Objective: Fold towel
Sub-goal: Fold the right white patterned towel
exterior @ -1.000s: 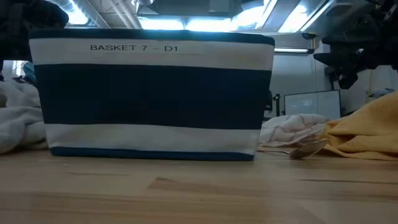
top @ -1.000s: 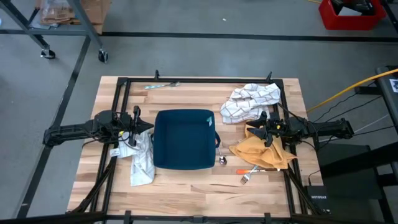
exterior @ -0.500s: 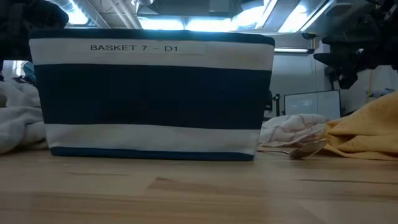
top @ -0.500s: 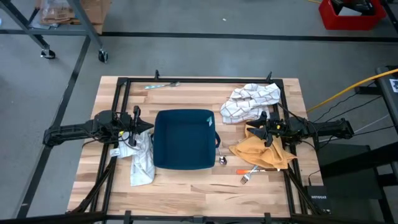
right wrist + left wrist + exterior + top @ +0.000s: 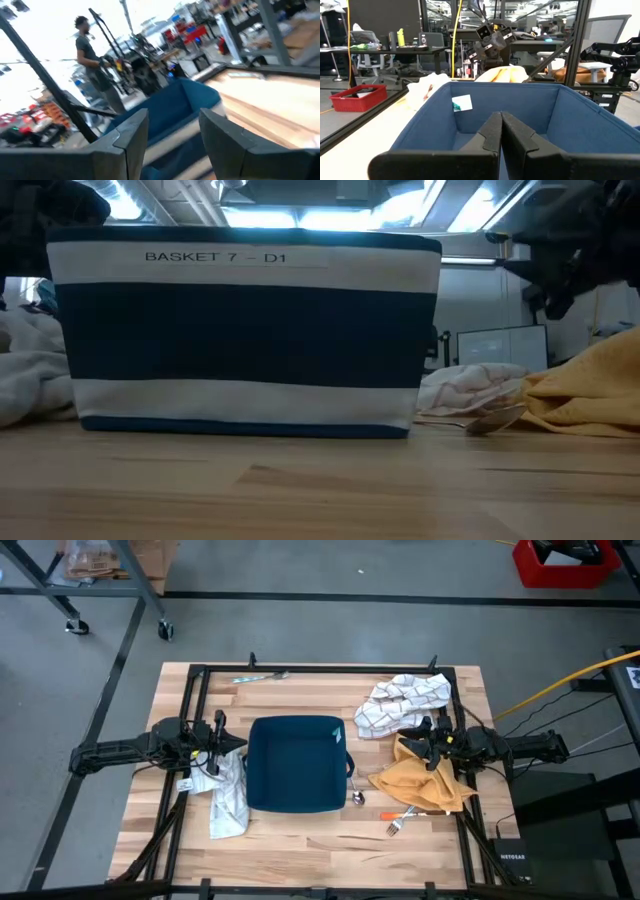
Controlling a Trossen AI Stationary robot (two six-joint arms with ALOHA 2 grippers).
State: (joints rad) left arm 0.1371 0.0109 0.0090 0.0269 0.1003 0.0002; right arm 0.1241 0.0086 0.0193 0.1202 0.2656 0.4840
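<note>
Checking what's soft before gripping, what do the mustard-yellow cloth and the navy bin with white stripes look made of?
The mustard-yellow cloth looks like soft matte woven fabric, lying in crumpled folds. The navy bin with white stripes seems stiffened fabric, perhaps canvas or felt: matte, with walls standing upright.

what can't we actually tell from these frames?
- Low view: the basket blocks the table behind it; only the edges of the grey towel and the yellow cloth show.
- High view: anything under the yellow cloth is hidden.
- Right wrist view: motion blur; the right hand is open and nothing is visible between its fingers.
- Left wrist view: the shut left hand covers the basket floor.
</note>
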